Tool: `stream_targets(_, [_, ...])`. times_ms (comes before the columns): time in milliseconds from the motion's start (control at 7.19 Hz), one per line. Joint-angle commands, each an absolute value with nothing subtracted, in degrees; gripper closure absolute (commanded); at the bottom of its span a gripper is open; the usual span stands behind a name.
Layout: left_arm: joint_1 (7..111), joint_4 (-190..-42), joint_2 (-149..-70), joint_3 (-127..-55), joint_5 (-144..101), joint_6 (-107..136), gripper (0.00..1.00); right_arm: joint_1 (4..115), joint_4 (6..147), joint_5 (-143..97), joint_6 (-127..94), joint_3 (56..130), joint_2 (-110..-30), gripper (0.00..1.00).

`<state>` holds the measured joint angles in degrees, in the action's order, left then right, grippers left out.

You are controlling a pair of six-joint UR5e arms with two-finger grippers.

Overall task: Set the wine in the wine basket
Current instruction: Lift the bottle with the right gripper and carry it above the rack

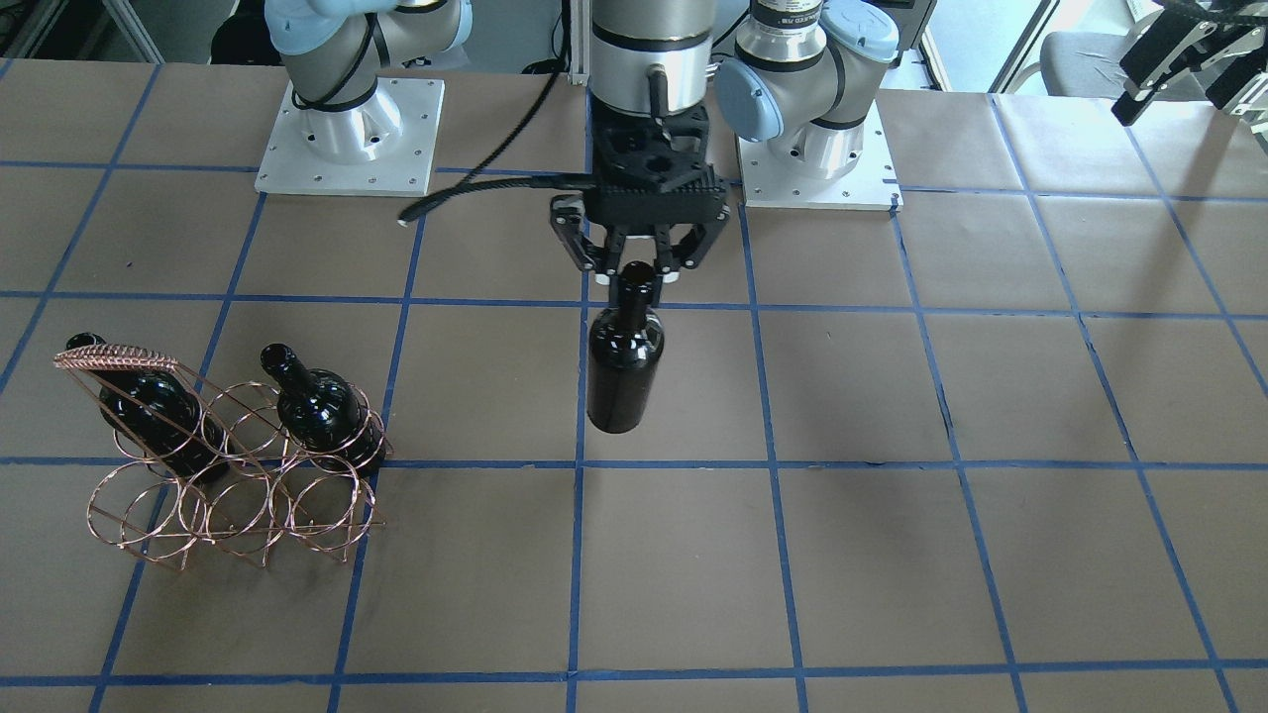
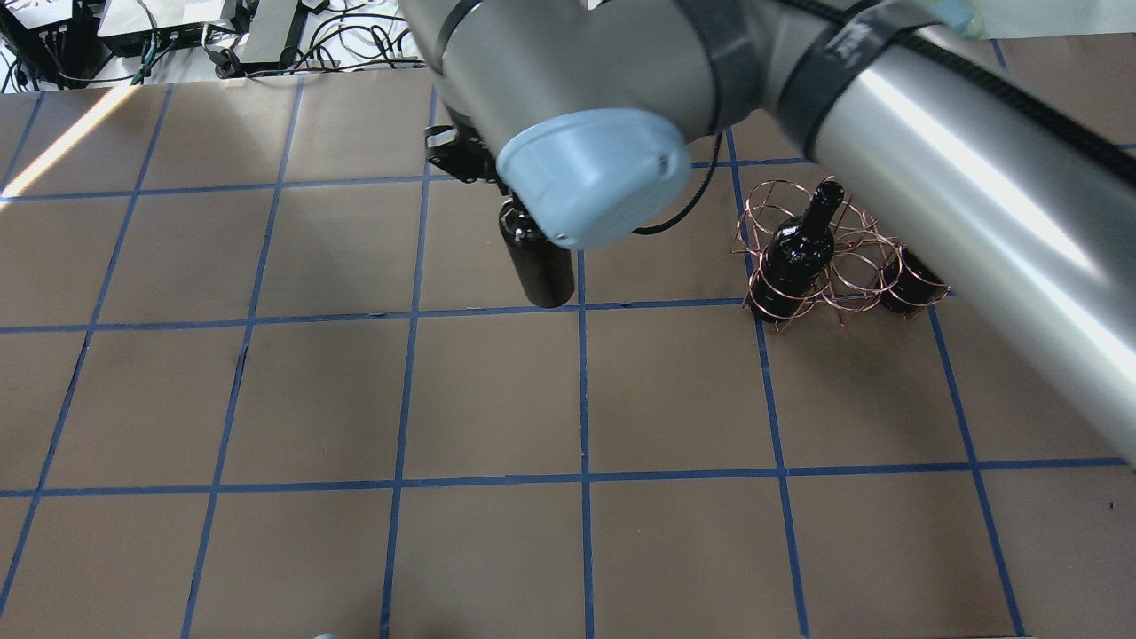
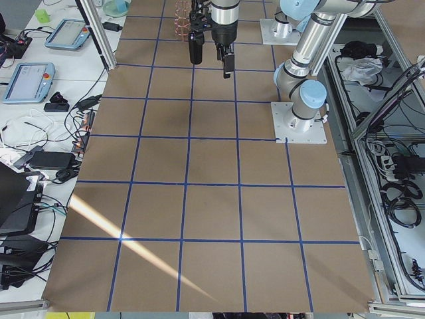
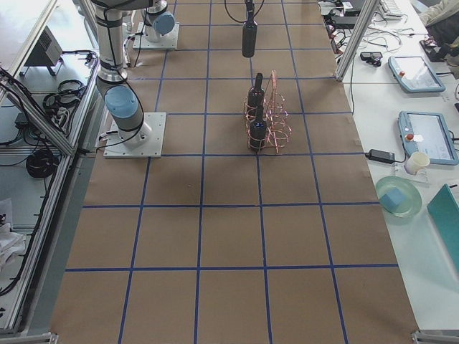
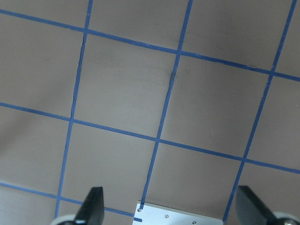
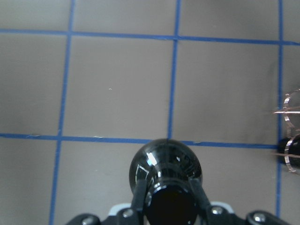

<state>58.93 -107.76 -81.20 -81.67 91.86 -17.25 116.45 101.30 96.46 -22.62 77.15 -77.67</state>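
My right gripper [image 1: 639, 275] is shut on the neck of a glossy black wine bottle [image 1: 625, 366] and holds it upright over the middle of the table. The right wrist view looks down on the bottle [image 6: 165, 168] between the fingers [image 6: 138, 197]. The copper wire wine basket [image 1: 233, 495] stands well off to the right gripper's side, also in the overhead view [image 2: 843, 266]. Two look-alike bottles [image 1: 149, 406] [image 1: 322, 406] lean in its rings. My left gripper [image 1: 1179, 59] is open, empty and raised by the table's far edge; its fingertips [image 5: 93, 206] show over bare table.
The two arm base plates [image 1: 347, 139] [image 1: 817, 149] sit at the robot's side of the table. A black cable [image 1: 475, 188] runs from the wrist. Brown paper with blue tape lines [image 1: 773, 465] covers the table. Tablets and cables lie beyond the table ends [image 3: 26, 76].
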Motion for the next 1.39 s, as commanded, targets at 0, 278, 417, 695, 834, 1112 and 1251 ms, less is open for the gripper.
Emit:
stream_targets(0, [63.1,-107.4,-81.3,-82.0,87.3,-9.6,0.0,107.5,91.7,97.5,-14.4,82.8,-90.0,0.87])
stream_targets(278, [71.4,-107.2,-81.5,-83.3,87.4,1.5,0.0,103.7,88.7,97.5,-7.6,85.4,-96.4,0.88])
stream_targets(417, [76.2,-106.5,-81.5,-84.6,87.5,6.5,0.0,100.6,88.5,97.4,-2.5,85.4,-97.6,0.89])
stream_targets(695, [82.2,-102.6,-81.6,-87.6,88.3,12.7,0.0,92.8,88.3,96.5,5.7,85.4,-99.0,0.9])
stream_targets(834, [84.2,-99.3,-81.9,-88.8,88.3,14.4,0.0,89.2,87.7,94.0,7.5,85.8,-99.0,0.9])
stream_targets(1112, [87.9,-95.4,-82.4,-90.9,89.9,17.2,0.0,80.9,87.7,88.6,13.7,89.5,-99.0,0.92])
stream_targets(1251, [88.7,-92.2,-82.4,-92.0,91.9,17.5,0.0,79.5,89.1,87.4,14.8,90.8,-99.0,0.92])
